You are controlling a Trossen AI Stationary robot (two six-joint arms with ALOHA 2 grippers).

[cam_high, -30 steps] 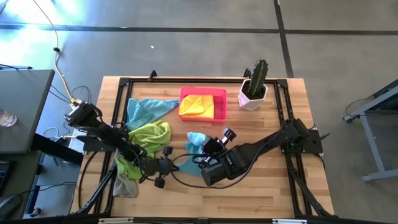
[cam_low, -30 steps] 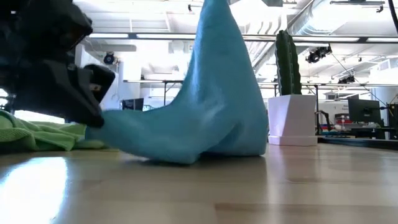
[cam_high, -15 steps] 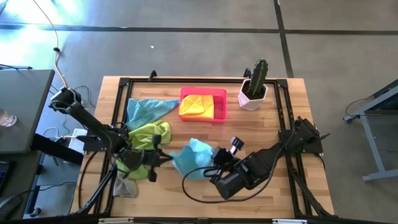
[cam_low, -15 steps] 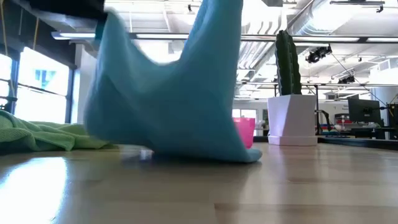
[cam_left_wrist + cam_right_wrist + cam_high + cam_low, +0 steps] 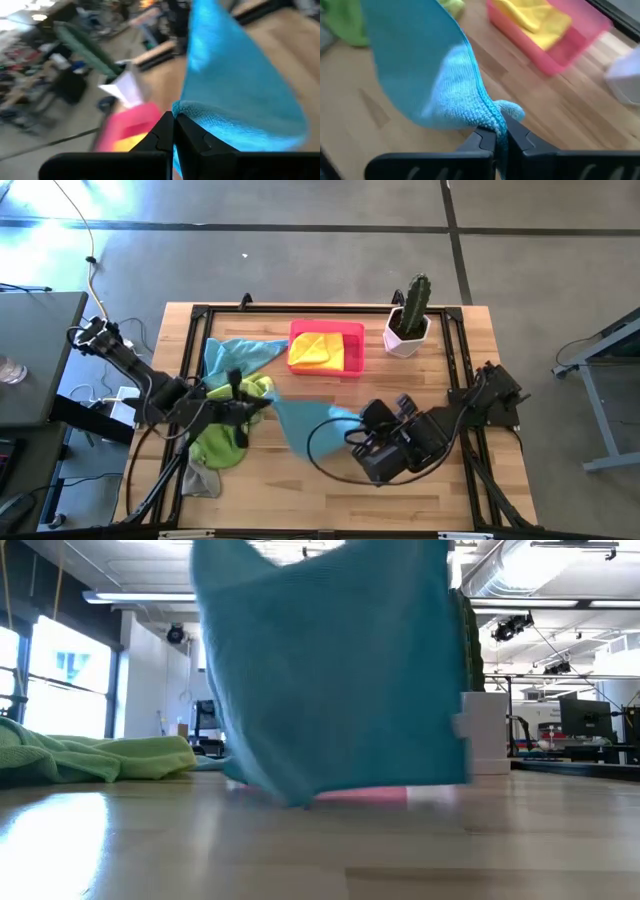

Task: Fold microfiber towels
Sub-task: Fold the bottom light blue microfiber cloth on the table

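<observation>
While the left gripper and right gripper each pinch a corner of the light blue towel, stretched above the table centre, keep tension even and lower its hanging edge flat

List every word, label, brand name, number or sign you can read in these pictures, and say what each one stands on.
None can be read: the blue towel, pink tray, white cactus pot and wooden table show no lettering. Anything printed on the room's gear behind is too blurred to read.
</observation>
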